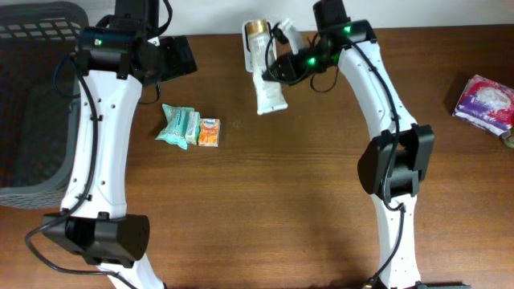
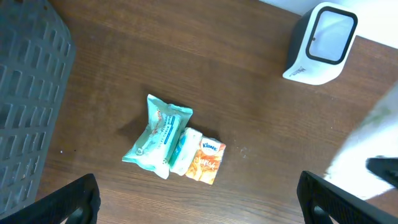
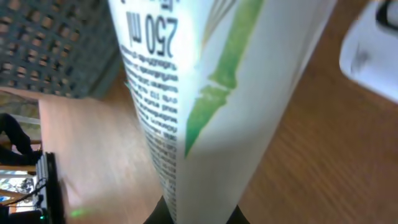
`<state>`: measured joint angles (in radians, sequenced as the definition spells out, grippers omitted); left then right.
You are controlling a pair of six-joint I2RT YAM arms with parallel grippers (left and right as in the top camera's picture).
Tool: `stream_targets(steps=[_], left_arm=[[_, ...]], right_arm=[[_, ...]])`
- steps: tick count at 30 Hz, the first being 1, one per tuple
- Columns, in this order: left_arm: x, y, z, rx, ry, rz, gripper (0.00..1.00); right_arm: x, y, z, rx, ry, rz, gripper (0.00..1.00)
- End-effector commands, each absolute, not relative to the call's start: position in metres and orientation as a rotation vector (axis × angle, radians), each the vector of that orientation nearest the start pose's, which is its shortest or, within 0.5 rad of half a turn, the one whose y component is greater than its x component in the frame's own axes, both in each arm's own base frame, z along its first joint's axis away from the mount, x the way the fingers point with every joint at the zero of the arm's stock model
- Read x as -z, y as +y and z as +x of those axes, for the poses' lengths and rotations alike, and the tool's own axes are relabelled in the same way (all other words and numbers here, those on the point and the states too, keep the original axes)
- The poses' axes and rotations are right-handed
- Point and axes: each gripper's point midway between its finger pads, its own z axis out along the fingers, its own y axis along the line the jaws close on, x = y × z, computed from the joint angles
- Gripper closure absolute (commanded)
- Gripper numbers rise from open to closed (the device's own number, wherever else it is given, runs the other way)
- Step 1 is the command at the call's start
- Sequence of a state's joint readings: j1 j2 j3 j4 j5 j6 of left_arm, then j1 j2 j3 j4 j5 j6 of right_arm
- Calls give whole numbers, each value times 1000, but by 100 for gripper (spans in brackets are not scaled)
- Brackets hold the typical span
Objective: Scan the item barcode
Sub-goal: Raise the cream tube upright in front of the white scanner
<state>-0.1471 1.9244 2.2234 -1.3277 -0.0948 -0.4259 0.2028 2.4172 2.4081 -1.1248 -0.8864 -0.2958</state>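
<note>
The right gripper (image 1: 279, 66) is clenched on the tube (image 1: 269, 92), a white tube with a gold cap (image 1: 257, 28) pointing to the far edge of the surface (image 1: 281, 185). The grasp sits about mid-length. The right wrist view shows the tube's printed text and a green bamboo motif filling the frame, with the dark fingers meeting at its lower end. The tube is raised off the surface. The scanner (image 2: 320, 43), white with a dark window, stands at the far edge just beside the tube; the overhead view partly hides it behind the tube. The left gripper (image 1: 173, 58) is released, its fingers (image 2: 74, 202) spread wide and holding nothing, above the surface near the far edge. A teal wipes pack (image 2: 158, 134) and an orange tissue pack (image 2: 205, 162) lie with another small pack between them, left of centre. A grey basket (image 1: 32, 96) occupies the left end. A pink packet (image 1: 486, 100) lies at the right edge, well apart from the rest.
</note>
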Motion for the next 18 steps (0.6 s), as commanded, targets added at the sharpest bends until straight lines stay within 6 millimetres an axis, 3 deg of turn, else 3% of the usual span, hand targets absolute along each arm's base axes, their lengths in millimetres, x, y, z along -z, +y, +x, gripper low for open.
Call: stream_targets(steps=[1,5,11,18], left_arm=[[-282,-46,453,66,2559,-385,1],[-282,-46,453,66,2559,-385,1],[-282,-46,453,66,2559,-385,1],[-282,-46,453,66,2559,-385,1]], right_arm=[[-251,246,496,-1200,2080,-936,96],[-273,249,494,-1212,2014,-959,96],[-289,255,483,-1320,1928,-991,96],[-283,244,487,-1293,1976,-955,96]])
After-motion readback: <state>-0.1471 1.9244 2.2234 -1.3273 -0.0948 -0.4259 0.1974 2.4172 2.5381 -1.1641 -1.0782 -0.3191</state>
